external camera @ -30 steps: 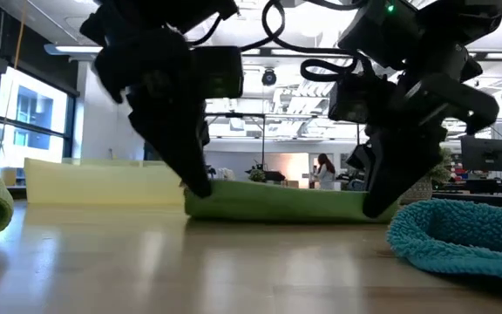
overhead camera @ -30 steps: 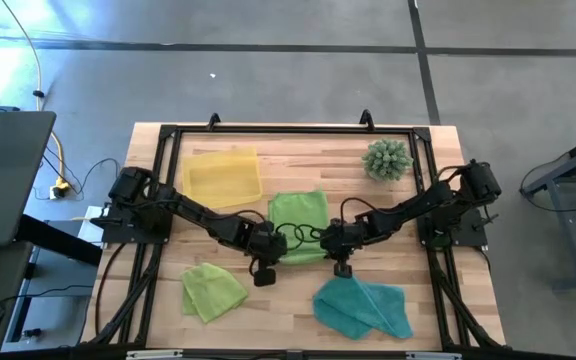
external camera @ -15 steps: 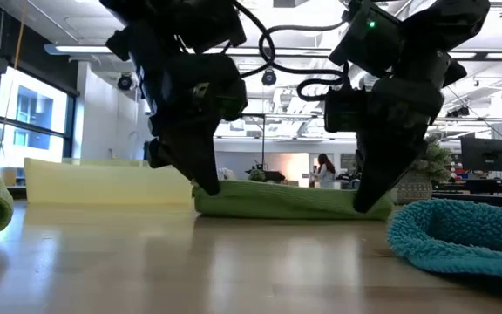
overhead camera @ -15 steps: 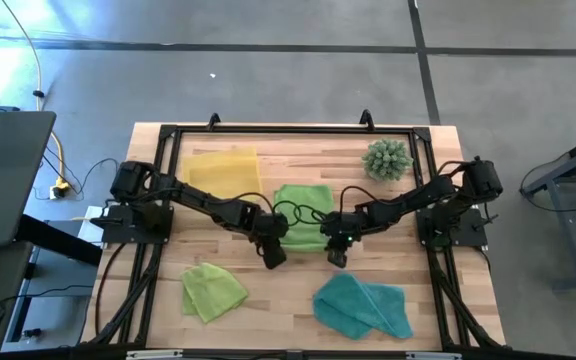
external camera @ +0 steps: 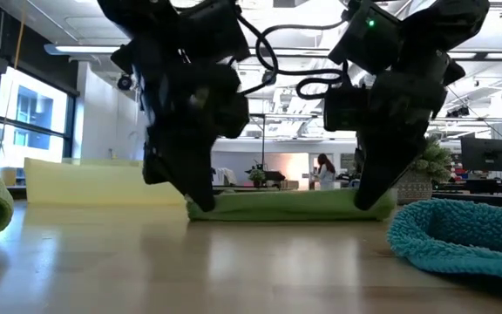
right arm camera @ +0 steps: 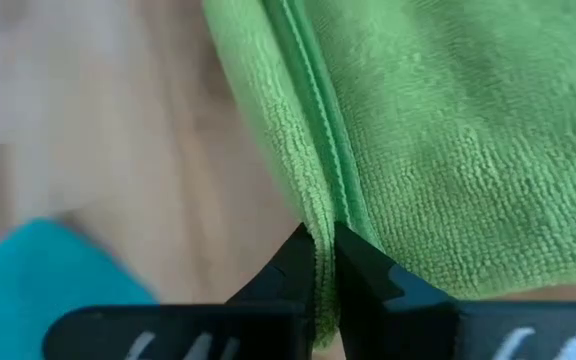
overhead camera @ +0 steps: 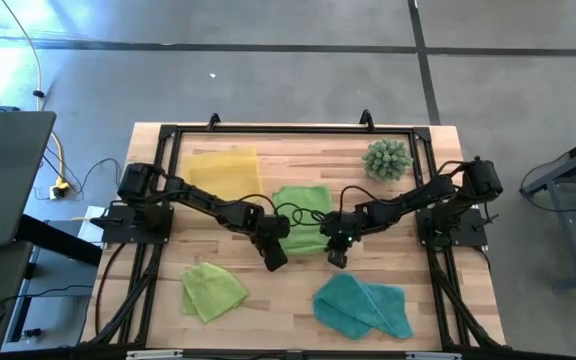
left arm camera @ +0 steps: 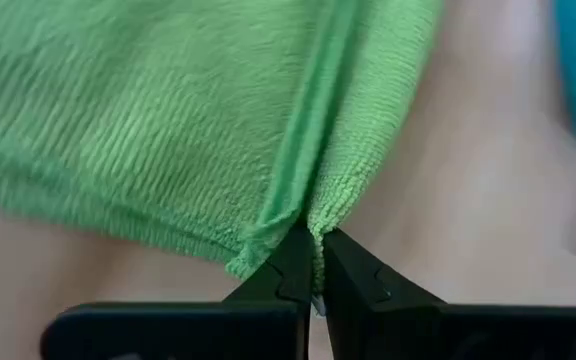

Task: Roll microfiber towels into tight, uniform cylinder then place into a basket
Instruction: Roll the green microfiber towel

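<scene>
Both hands have carried the folded edge farther over; left hand and right hand each pinch the middle green towel's near hem, its long axis spanning between them.

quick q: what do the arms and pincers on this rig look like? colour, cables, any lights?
Both arms are matte black with chunky jointed links, mounted on black bases at the table's two sides. Black cables loop loosely between the wrists. The left pincer and right pincer each have two flat black fingers tapering to angular tips. A small green light glows on the right arm's wrist. White markings show on the right gripper's body.
</scene>
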Robot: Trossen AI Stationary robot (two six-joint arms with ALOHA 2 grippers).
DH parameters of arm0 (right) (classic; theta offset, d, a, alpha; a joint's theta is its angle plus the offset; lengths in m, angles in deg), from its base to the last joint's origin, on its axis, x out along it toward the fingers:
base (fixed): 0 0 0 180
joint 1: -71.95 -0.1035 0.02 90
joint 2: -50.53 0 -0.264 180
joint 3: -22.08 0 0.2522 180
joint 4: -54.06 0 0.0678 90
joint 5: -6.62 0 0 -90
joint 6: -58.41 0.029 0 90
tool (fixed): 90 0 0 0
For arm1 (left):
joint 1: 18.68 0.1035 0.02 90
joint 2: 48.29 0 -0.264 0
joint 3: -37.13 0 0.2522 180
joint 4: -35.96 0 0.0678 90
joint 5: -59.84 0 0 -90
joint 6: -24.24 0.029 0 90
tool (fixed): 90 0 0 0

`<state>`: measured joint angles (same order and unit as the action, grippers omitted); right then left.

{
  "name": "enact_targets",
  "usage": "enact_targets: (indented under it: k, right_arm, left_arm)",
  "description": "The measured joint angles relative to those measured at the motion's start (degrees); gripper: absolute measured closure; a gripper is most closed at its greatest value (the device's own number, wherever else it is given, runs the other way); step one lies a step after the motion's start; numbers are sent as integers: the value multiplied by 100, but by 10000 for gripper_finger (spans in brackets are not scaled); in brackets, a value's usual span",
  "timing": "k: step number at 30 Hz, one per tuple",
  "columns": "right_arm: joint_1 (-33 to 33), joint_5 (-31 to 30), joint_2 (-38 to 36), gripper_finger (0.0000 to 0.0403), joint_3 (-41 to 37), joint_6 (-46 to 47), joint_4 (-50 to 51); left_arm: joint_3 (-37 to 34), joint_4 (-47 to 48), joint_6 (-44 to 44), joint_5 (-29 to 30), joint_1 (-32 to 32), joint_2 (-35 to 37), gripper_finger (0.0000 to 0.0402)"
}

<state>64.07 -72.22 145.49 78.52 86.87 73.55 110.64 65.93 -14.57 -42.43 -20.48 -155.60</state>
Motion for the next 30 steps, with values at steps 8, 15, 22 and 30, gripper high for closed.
enact_targets:
  k: [8, 15, 22, 30]
  right_arm:
    - [-2, 389, -4, 400, 2, 2, -45]
    - [78, -180, -4, 400, 7, 255, 8]
    - [76, -253, -7, 387, 2, 116, 68]
    - [76, 675, -7, 381, 7, 111, -73]
  left_arm:
    - [-4, -230, -378, -530, -82, 22, 397]
    - [5, 138, -710, 21, 37, -43, 386]
    - [13, 65, -717, 49, 35, -132, 388]
    - [-11, -165, -1052, -1016, -153, -176, 388]
